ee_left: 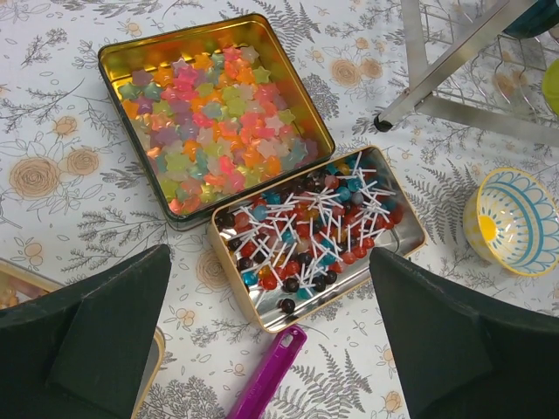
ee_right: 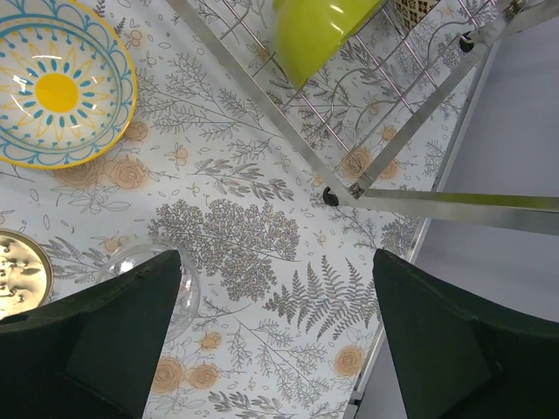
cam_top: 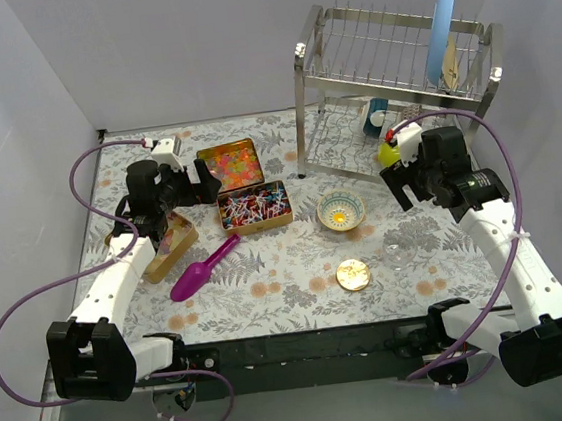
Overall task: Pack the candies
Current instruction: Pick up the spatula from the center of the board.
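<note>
The candies fill open gold tins: pastel star gummies (cam_top: 229, 165) (ee_left: 214, 113) in the far tin and red, blue and dark pieces with white sticks (cam_top: 255, 208) (ee_left: 314, 229) in the nearer tin. A purple scoop (cam_top: 203, 269) lies in front of them, its handle (ee_left: 269, 374) showing in the left wrist view. My left gripper (cam_top: 203, 183) (ee_left: 271, 336) is open and empty, hovering above the tins and the scoop handle. My right gripper (cam_top: 399, 183) (ee_right: 275, 340) is open and empty above the table, beside a clear glass jar (cam_top: 399, 248) (ee_right: 188, 297).
A flat round gold lid (cam_top: 353, 275) (ee_right: 17, 275) lies near the front. A yellow-and-blue bowl (cam_top: 341, 210) (ee_left: 515, 218) (ee_right: 57, 83) sits mid-table. A third tin (cam_top: 169, 244) lies under the left arm. A metal dish rack (cam_top: 395, 48) with a blue plate and a yellow-green cup (ee_right: 319, 30) stands at the back right.
</note>
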### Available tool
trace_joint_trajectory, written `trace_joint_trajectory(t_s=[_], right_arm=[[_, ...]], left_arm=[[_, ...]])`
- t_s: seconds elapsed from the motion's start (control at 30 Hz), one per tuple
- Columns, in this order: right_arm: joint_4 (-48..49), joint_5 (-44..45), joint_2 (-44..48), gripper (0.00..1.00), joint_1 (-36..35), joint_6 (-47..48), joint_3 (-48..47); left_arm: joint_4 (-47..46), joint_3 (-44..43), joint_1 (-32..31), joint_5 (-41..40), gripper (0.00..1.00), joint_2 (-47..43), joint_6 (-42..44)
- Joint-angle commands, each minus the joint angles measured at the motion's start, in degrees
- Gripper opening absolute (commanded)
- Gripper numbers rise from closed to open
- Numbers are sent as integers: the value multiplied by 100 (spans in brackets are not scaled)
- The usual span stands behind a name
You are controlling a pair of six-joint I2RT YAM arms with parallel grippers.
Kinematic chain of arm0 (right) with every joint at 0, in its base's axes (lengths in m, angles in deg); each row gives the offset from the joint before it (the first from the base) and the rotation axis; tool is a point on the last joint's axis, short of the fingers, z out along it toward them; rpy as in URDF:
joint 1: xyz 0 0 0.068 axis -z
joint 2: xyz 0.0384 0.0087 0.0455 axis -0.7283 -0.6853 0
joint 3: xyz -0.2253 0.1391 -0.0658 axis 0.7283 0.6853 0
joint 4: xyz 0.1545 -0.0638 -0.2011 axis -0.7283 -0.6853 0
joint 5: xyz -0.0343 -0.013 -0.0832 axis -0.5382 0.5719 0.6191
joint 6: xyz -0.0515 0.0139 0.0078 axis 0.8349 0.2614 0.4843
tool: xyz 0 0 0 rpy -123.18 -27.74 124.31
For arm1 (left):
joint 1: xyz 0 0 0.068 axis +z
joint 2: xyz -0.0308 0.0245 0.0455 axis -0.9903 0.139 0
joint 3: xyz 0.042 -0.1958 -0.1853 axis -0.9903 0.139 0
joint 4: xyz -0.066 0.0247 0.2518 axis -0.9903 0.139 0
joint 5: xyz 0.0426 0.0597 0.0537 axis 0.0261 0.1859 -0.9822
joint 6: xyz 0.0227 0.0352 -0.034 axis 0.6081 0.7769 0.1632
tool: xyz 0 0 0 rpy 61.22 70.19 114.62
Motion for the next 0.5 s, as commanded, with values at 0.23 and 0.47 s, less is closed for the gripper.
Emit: trace_joint_trajectory(t_s=[0.23, 0.47], right_arm=[[90, -338, 188, 98, -1, 199, 109], [-893, -2296, 478, 98, -27, 1780, -38]], left_arm=[[24, -142, -16, 378, 98, -2, 158], [1347, -1595, -16, 685, 98, 1024, 755]])
